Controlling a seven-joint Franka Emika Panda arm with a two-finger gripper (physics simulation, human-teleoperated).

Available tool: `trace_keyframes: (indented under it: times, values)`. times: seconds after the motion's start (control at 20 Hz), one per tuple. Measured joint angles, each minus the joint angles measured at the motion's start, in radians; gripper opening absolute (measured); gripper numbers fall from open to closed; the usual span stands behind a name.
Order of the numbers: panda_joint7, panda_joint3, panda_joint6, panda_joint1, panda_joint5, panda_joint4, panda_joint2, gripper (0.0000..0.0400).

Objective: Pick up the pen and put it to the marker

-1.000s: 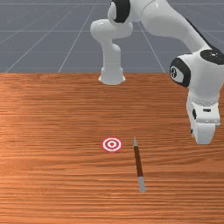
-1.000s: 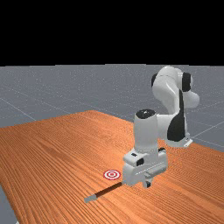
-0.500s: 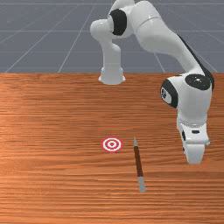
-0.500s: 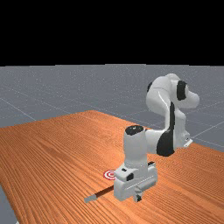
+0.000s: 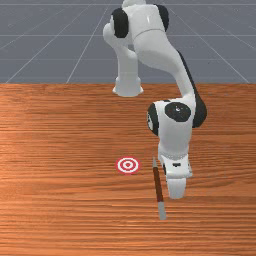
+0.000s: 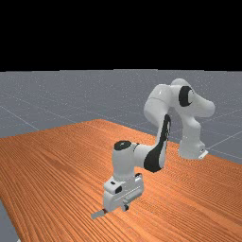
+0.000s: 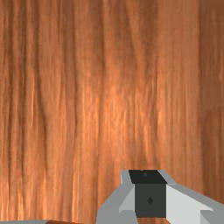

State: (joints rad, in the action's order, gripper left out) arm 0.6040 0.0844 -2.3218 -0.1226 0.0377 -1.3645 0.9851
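Note:
My gripper [image 5: 176, 188] hangs beside the pen, on the front view's right of it. In the wrist view, the gripper [image 7: 150, 193] is seen at the bottom edge, and a strip of the pen [image 7: 65, 222] lies near the corner. The pen [image 5: 158, 185], brown with a grey point and a grey end, lies flat on the table. In the far view its grey end [image 6: 98, 214] pokes out past the hand, which covers much of the rest. The marker, a flat red-and-white ringed disc [image 5: 128, 165], lies on the front view's left of the pen, apart from it.
The orange-brown wooden table [image 5: 60, 200] spreads around the pen and disc. The arm's white base [image 5: 128, 85] stands at the table's far edge in the front view, with the forearm [image 5: 165, 50] reaching over the table.
My hand has moved toward the front view's left, close to the pen, and slightly nearer that camera. The far view's disc has gone behind the hand. Pen and disc lie where they were.

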Motion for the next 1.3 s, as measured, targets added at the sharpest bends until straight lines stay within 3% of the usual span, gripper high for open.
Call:
trace_keyframes:
  times: [0.05,0.1,0.35,0.5,0.6,0.7,0.75,1.1,1.3]
  values:
    - [-0.046,-0.012,0.05,0.007,-0.019,0.034,0.014,0.0]
    - [-0.066,-0.033,0.001,-0.001,-0.001,0.0,0.0,0.0]
    - [-0.056,-0.023,-0.015,0.007,-0.011,-0.016,-0.008,0.0]
    - [-0.156,-0.036,0.008,-0.03,-0.025,0.025,0.011,0.0]
    - [-0.145,-0.031,0.133,-0.038,-0.023,0.285,0.146,0.0]
    - [-0.103,-0.025,0.136,-0.033,-0.014,0.291,0.151,0.0]
    - [-0.043,-0.018,0.223,-0.029,-0.006,0.465,0.243,0.0]
    - [0.128,-0.012,0.179,0.076,0.004,0.355,0.185,0.0]
    - [0.084,-0.034,0.169,0.105,-0.006,0.338,0.175,0.0]
